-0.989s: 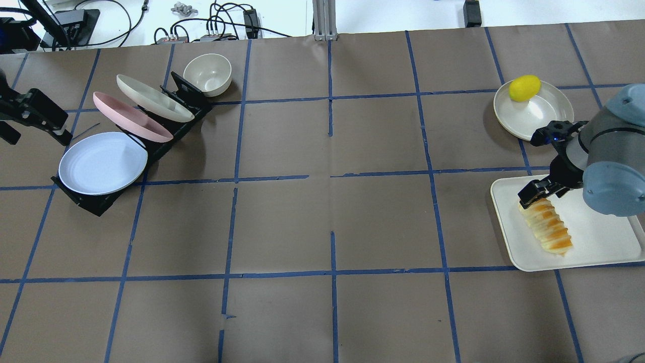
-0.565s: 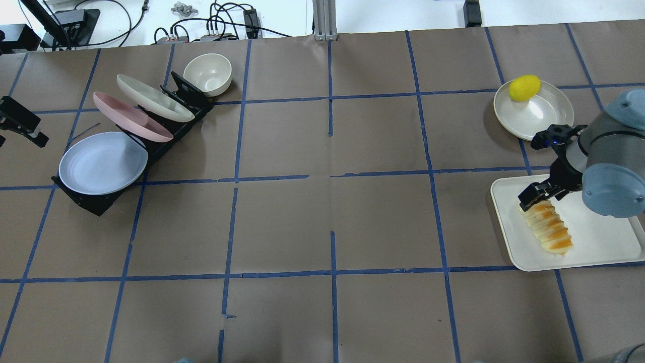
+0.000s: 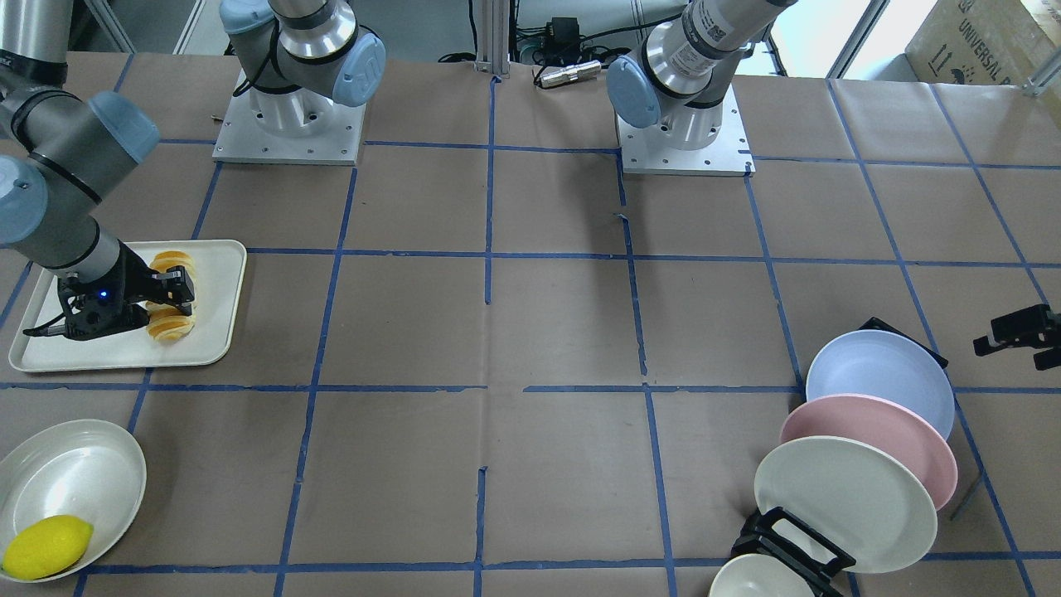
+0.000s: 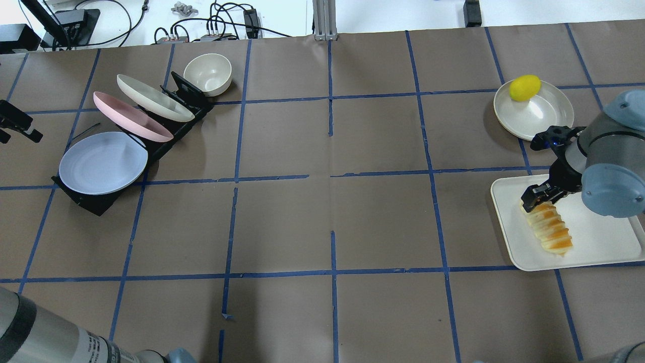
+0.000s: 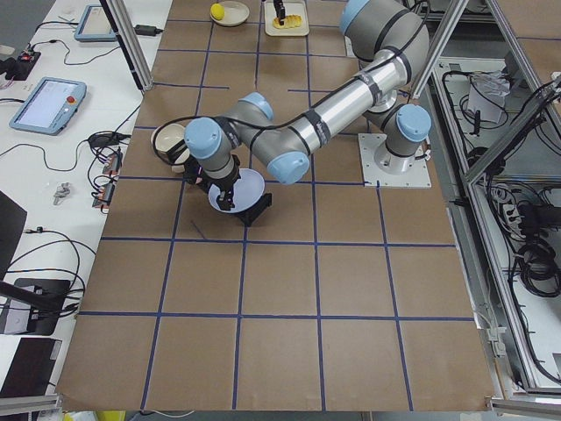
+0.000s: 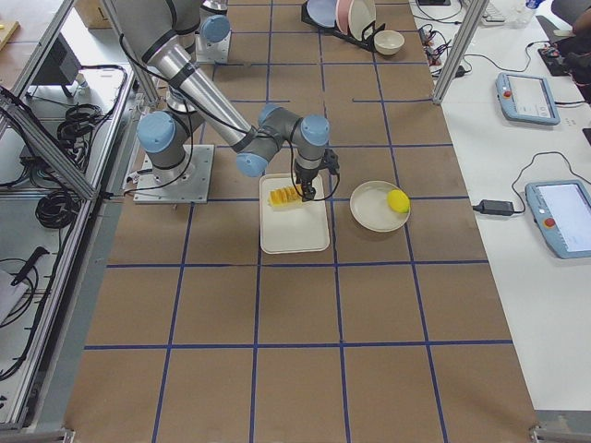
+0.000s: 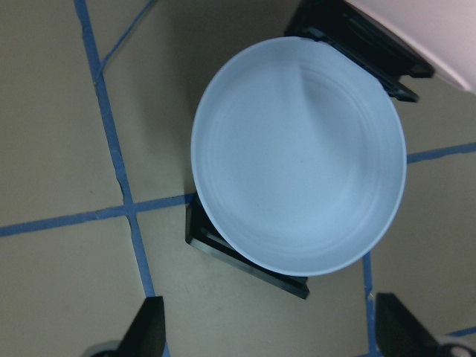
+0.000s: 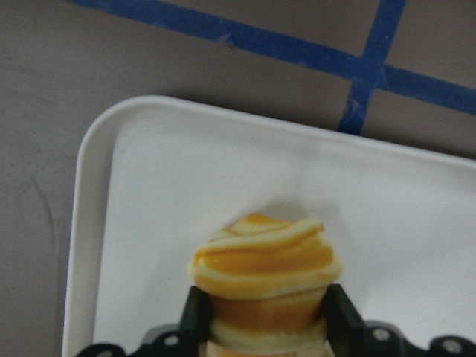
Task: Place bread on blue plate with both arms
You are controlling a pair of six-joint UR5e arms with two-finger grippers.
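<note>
The bread [image 4: 549, 228] lies on a white tray [image 4: 599, 237] at the right. My right gripper [image 4: 535, 194] is at the bread's far end. In the right wrist view its fingers [image 8: 195, 316] press on both sides of the bread [image 8: 264, 275]. The blue plate [image 4: 103, 162] leans in the front slot of a black rack [image 4: 166, 141] at the left. My left gripper [image 4: 17, 123] is above it, apart from it. In the left wrist view my left gripper [image 7: 275, 331] is open and empty over the plate [image 7: 297, 156].
A pink plate [image 4: 131, 117] and a cream plate [image 4: 151, 97] stand in the same rack, with a cream bowl [image 4: 207, 73] behind it. A yellow lemon [image 4: 524, 87] sits in a cream dish [image 4: 546, 113] beyond the tray.
My left gripper has come down over the blue plate. My right gripper has settled slightly at the bread's far end.
</note>
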